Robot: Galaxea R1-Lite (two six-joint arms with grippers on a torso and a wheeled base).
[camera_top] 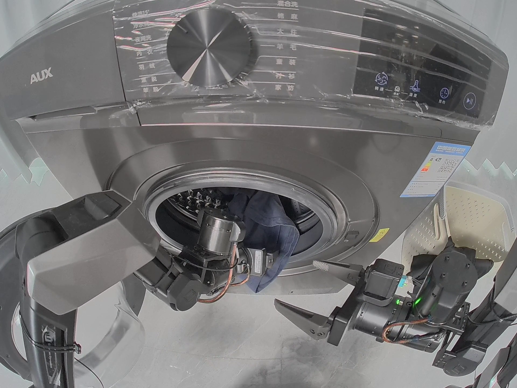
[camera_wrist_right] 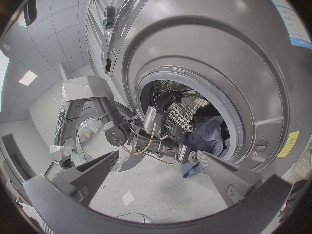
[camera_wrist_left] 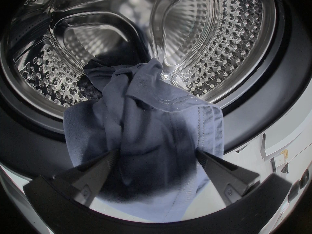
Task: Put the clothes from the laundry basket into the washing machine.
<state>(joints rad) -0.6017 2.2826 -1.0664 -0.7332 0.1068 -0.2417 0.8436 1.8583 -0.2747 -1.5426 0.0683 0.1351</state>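
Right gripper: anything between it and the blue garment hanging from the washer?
Nothing. Head view shows a bare gap between the open right gripper and the blue garment.

The washing machine (camera_top: 323, 152) casing is grey metal with a satin brushed finish. The panel film (camera_top: 301, 6) is clear plastic, glossy and wrinkled. The dial (camera_top: 209, 47) is spun metal with a radial sheen. The drum (camera_wrist_left: 234, 33) is polished steel, embossed and perforated. The door seal (camera_wrist_left: 276, 91) is matt dark rubber. The garment (camera_wrist_left: 156, 130) is dark blue woven cloth, matt and stitched. The laundry basket (camera_top: 474, 216) is cream perforated plastic. The right gripper (camera_top: 295, 283) is matt black, with knurled pads on its fingers (camera_wrist_right: 224, 169).
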